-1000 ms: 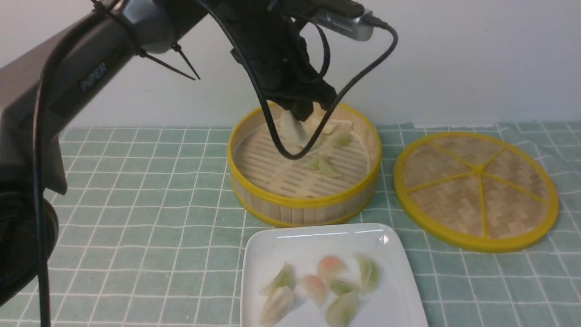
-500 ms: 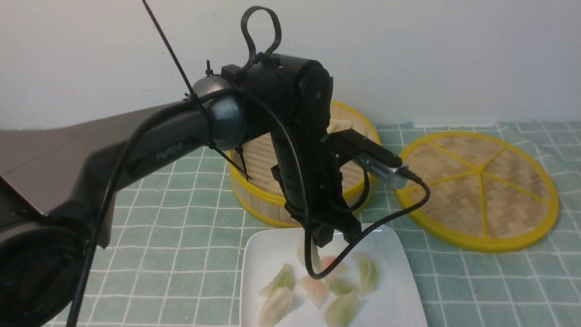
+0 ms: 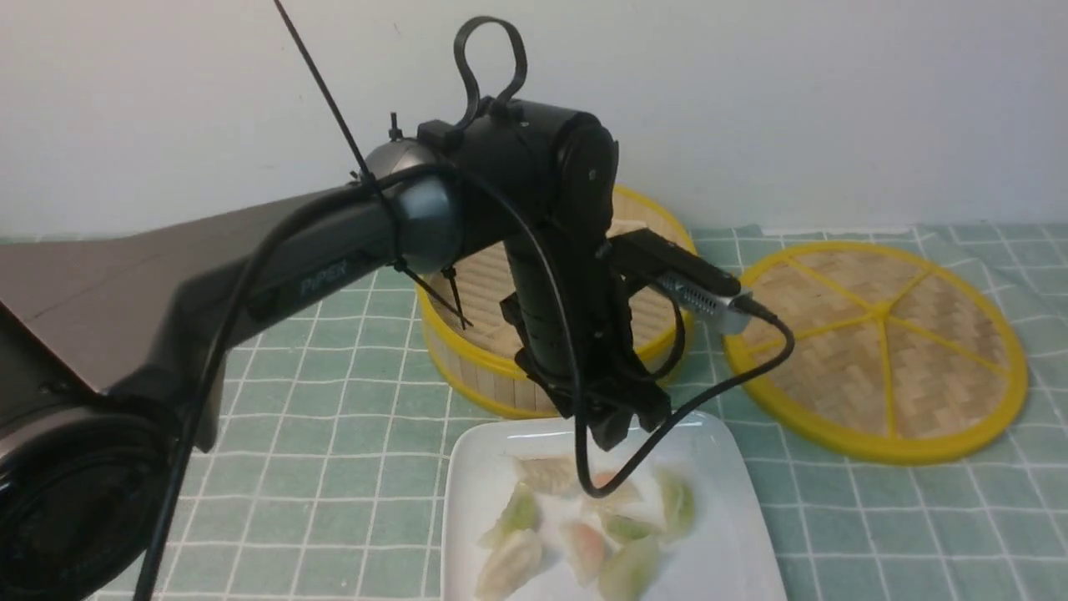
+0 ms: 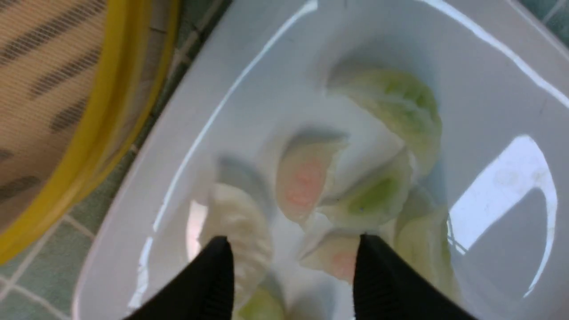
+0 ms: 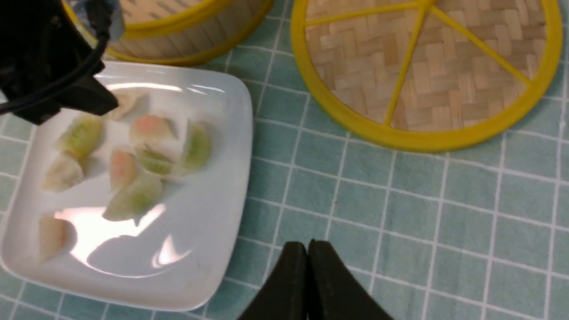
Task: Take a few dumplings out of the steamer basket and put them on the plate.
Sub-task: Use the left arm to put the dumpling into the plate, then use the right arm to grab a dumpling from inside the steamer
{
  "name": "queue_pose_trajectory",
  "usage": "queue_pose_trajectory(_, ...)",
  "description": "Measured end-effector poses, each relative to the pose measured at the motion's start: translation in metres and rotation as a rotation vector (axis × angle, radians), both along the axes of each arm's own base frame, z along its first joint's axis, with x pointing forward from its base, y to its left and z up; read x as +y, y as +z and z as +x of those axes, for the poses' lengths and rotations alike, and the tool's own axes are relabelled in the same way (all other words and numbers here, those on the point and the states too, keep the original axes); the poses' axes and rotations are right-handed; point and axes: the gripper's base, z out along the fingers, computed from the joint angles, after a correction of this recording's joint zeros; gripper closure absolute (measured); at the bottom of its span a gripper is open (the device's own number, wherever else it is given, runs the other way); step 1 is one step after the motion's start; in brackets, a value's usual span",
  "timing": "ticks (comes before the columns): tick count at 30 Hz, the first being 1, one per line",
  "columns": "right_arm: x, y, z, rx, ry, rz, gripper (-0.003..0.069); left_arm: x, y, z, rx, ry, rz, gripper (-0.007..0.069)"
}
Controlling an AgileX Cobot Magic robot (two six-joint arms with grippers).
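Observation:
My left gripper is open and empty, hovering just above the far part of the white plate. A pale dumpling lies on the plate below it, near one fingertip in the left wrist view. Several more dumplings, green, pink and pale, lie on the plate. The steamer basket stands behind the plate, and my left arm hides most of its inside. My right gripper is shut and empty over the cloth beside the plate.
The flat woven yellow-rimmed lid lies on the green checked cloth to the right of the basket, also in the right wrist view. The left wrist camera's cable hangs over the plate's far edge.
My left gripper carried a pale dumpling from the basket down to the plate, then opened. The dumpling now lies on the plate and the gripper has risen slightly.

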Motion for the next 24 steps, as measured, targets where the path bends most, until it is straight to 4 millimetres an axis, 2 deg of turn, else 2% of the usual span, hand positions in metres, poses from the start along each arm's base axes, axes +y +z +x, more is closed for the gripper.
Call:
queue_pose_trajectory(1, 0.001, 0.002, 0.001, -0.004, 0.013, 0.004, 0.0669, 0.001, 0.004, -0.001, -0.01, 0.0, -0.001, 0.0375)
queue_pose_trajectory(2, 0.004, 0.008, 0.014, -0.003, 0.059, 0.013, 0.0669, 0.006, 0.025, -0.004, -0.064, 0.003, -0.012, 0.0486)
queue_pose_trajectory(4, 0.008, 0.016, 0.036, -0.01, 0.112, 0.025, 0.0669, 0.018, 0.058, -0.011, -0.14, 0.016, -0.036, 0.0581)
queue_pose_trajectory(7, 0.025, 0.022, 0.068, -0.004, 0.208, 0.014, 0.0669, 0.049, 0.112, -0.028, -0.227, 0.09, -0.101, 0.0624)
queue_pose_trajectory(9, 0.041, 0.025, 0.079, -0.009, 0.281, -0.008, 0.0669, 0.069, 0.128, -0.035, -0.258, 0.131, -0.123, 0.0631)
queue_pose_trajectory(10, 0.052, 0.024, 0.086, -0.005, 0.324, -0.028, 0.0669, 0.085, 0.141, -0.043, -0.288, 0.162, -0.142, 0.0631)
queue_pose_trajectory(13, 0.081, 0.015, 0.109, -0.011, 0.404, -0.083, 0.0669, 0.12, 0.155, -0.065, -0.338, 0.236, -0.165, 0.0631)
queue_pose_trajectory(16, 0.113, -0.002, 0.141, -0.041, 0.443, -0.119, 0.0666, 0.154, 0.161, -0.092, -0.387, 0.312, -0.188, 0.0631)
queue_pose_trajectory(19, 0.142, -0.028, 0.176, -0.071, 0.455, -0.133, 0.065, 0.179, 0.16, -0.119, -0.415, 0.38, -0.202, 0.0631)
queue_pose_trajectory(21, 0.152, -0.041, 0.189, -0.072, 0.46, -0.136, 0.0639, 0.188, 0.156, -0.131, -0.415, 0.402, -0.201, 0.0631)
queue_pose_trajectory(22, 0.163, -0.057, 0.205, -0.083, 0.464, -0.141, 0.0614, 0.197, 0.156, -0.144, -0.429, 0.425, -0.205, 0.0631)
queue_pose_trajectory(24, 0.176, -0.08, 0.226, -0.084, 0.483, -0.158, 0.057, 0.205, 0.153, -0.159, -0.435, 0.443, -0.207, 0.0631)
